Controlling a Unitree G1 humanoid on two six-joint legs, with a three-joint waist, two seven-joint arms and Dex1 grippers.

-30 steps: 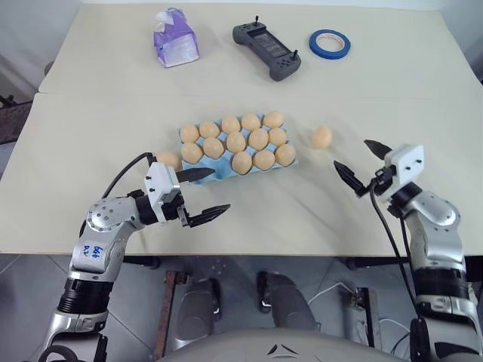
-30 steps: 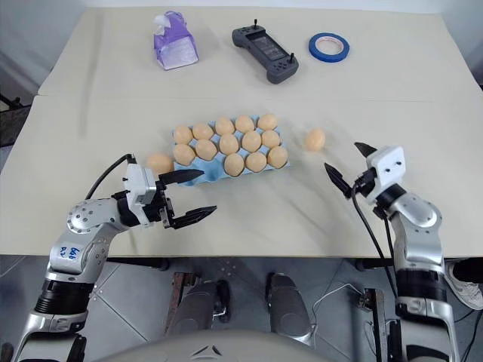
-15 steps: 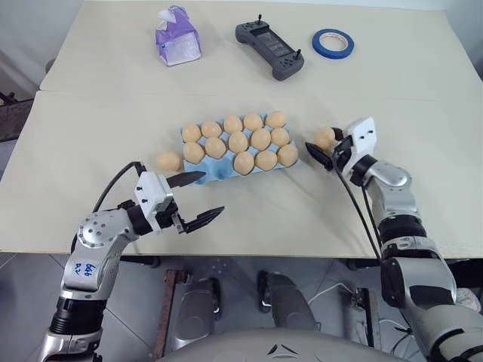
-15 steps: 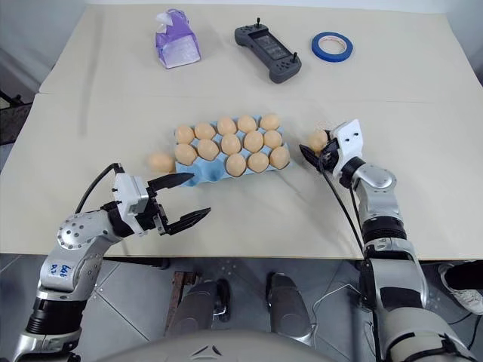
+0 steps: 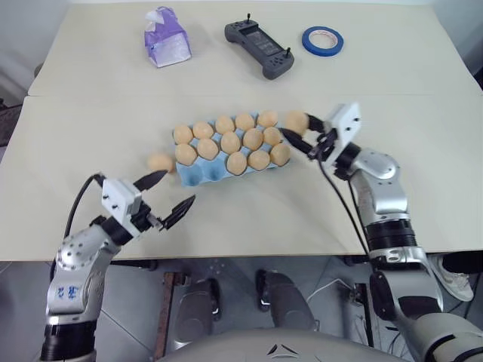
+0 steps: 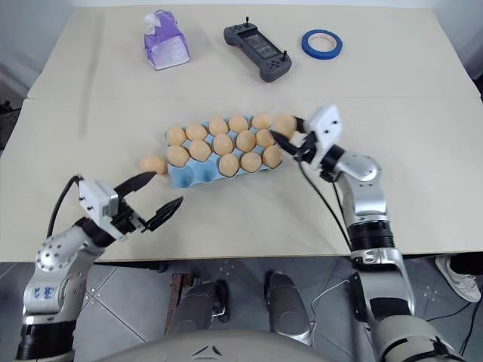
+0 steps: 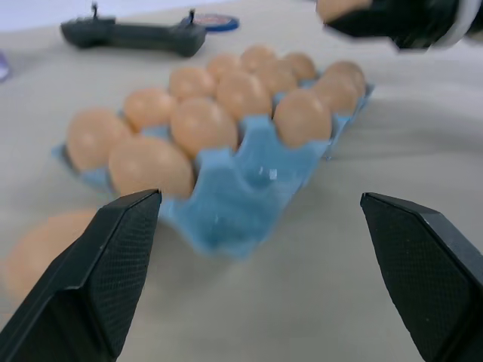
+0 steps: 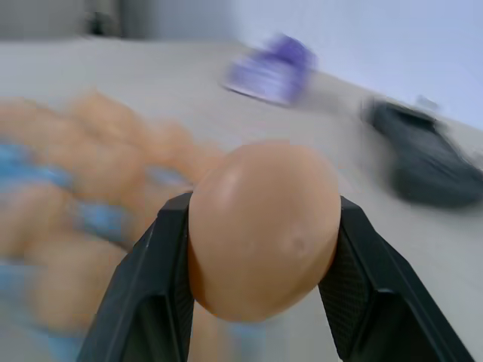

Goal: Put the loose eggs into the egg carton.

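Since a second ago my right end effector has swung in from the right, picked the egg off the surface and carried it to the right end of the egg carton, at its far corner. It is clamped on that egg now; the right wrist view shows both fingers pressed against its sides. My left end effector has pulled back toward the near left and hangs wide and empty above the surface near the carton's left end.

One loose egg lies on the surface just beside the carton's left end. As far as I can tell the vacant cups are at the near left corner, so I judge this egg has the whole tray to cross.

My worry: carrying it low would knock seated eggs, and a smooth oval held only at its sides may slip or crack if I squeeze harder.
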